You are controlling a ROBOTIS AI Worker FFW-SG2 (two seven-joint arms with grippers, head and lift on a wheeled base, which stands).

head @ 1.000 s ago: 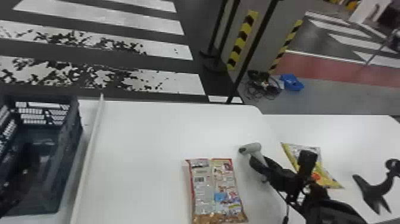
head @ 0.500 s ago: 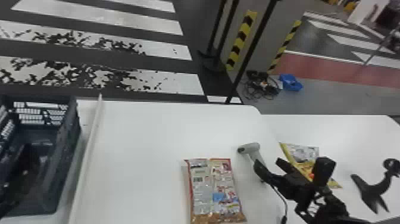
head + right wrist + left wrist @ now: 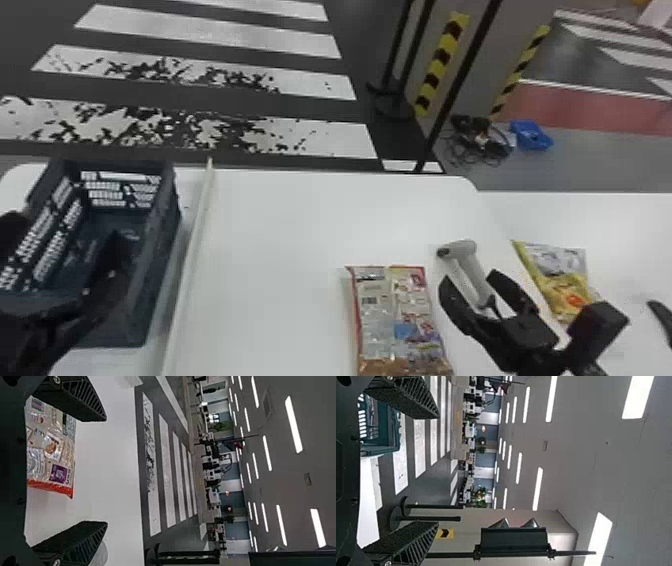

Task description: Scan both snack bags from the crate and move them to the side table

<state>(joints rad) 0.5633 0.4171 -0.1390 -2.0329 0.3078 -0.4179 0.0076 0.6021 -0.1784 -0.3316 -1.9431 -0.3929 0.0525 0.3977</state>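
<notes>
In the head view, my left gripper (image 3: 65, 240) is over the crate (image 3: 174, 210); the left wrist view shows that gripper (image 3: 437, 471) open, with nothing between its fingers. My right gripper (image 3: 481, 285) stands open and in the head view overlaps the grey scanner (image 3: 462, 246); contact cannot be told. In the right wrist view the same gripper (image 3: 106, 471) has the scanner (image 3: 101, 555) partly behind one finger. One snack bag (image 3: 392, 320) lies flat, left of the scanner; it also shows in the right wrist view (image 3: 51, 447). A yellow snack bag (image 3: 555, 275) rests on the side table (image 3: 620, 225).
A long pale strip (image 3: 192, 250) runs along the main table (image 3: 300, 225) between the crate and the nearer bag. Part of a curved black object (image 3: 662, 315) is at the right edge. Posts (image 3: 462, 70) and a blue item (image 3: 531, 135) stand beyond the tables.
The head view has turned left, so everything fixed sits farther right. My right gripper has shifted left relative to the scanner, its fingers now overlapping it in the picture. More of the left arm shows.
</notes>
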